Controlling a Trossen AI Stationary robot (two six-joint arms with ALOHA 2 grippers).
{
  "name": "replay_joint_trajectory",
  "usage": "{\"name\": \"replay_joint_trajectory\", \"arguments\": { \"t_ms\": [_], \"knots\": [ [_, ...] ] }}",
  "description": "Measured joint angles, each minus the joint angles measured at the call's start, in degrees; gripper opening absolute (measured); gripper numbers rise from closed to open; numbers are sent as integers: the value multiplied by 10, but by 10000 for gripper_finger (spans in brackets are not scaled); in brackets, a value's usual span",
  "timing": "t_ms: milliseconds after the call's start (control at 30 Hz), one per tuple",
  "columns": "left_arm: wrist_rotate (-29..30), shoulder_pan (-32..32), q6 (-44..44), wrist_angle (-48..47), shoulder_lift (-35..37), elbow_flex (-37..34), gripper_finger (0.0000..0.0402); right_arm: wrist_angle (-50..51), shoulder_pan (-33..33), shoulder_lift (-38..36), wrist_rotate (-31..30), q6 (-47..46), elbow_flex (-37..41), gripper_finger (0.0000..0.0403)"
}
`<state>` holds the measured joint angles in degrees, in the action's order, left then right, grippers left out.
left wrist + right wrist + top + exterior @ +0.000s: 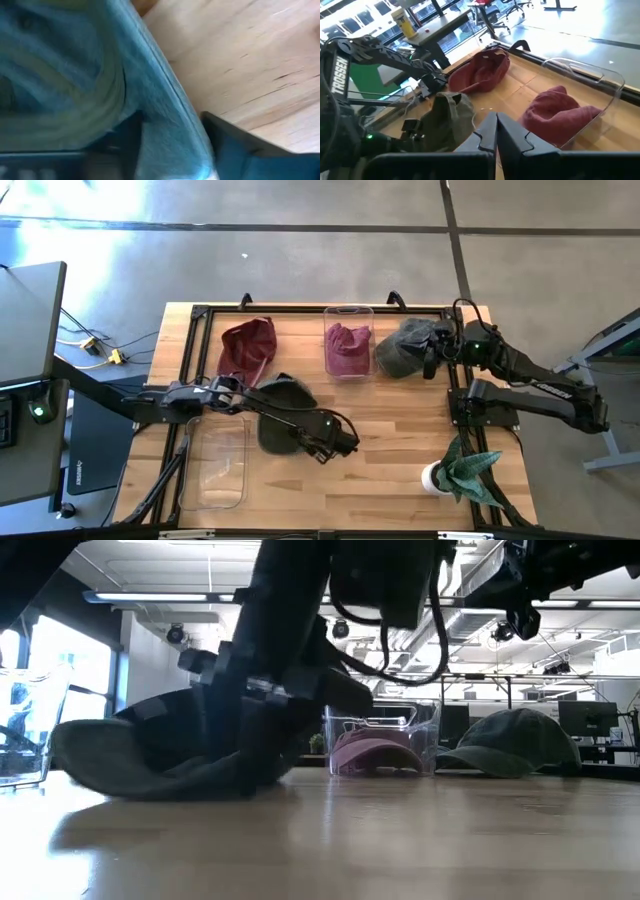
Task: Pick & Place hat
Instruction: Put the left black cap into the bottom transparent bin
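Wooden table seen from above. My left gripper reaches down at the dark green hat near the centre, fingers straddling its fabric edge; whether they pinch it, I cannot tell. My right gripper hovers closed by the grey hat.

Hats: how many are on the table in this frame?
4. A dark red hat at the back left, a pink hat inside the clear bin, a grey hat at the back right, and a dark green hat at centre under the left gripper. None appears hidden.
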<state>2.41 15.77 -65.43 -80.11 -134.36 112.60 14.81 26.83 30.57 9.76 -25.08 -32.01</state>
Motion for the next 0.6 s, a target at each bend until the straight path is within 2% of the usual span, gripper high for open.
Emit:
{"name": "replay_joint_trajectory", "arguments": {
  "t_ms": [133,167,333,400,467,600],
  "knots": [
    [-2,0,57,-24,5,2,38,-8,0,0,-2,10,-6,2],
    [-1,0,76,-36,7,4,22,-12,0,0,-1,15,-8,2],
    [22,1,212,-104,7,65,22,-25,0,0,1,21,-14,6],
    [36,5,289,-90,18,96,9,-28,0,-1,1,24,-14,5],
    [77,16,358,-97,42,125,4,-30,0,-3,1,31,-14,2],
    [129,22,576,-94,51,148,4,-31,0,-6,3,31,-14,4]
  ]
}}
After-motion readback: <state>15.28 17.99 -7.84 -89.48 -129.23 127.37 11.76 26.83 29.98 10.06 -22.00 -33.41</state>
